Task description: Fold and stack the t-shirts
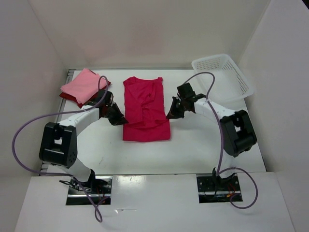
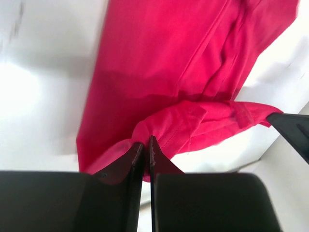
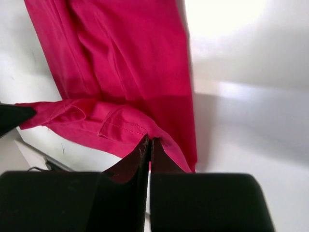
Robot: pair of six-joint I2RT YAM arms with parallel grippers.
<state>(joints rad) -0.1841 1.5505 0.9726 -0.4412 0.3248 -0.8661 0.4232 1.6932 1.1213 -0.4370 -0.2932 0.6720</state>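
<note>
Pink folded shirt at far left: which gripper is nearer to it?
Left. The left gripper sits close beside the pink shirt, at the magenta shirt's left edge; the right gripper is across that shirt, at its right edge.

Dark red t-shirt, far left corner of tabletop: mostly hidden under pink t-shirt. Magenta t-shirt: cut off by top edge, both wrist views. Left gripper: hold on cloth unclear.

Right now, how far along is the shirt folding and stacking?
Done: the pink shirt lies folded on the dark red shirt, far left. In hand: left gripper and right gripper pinch the magenta shirt at its sides, mid-table. Remaining: finish folding it, then stack it.
</note>
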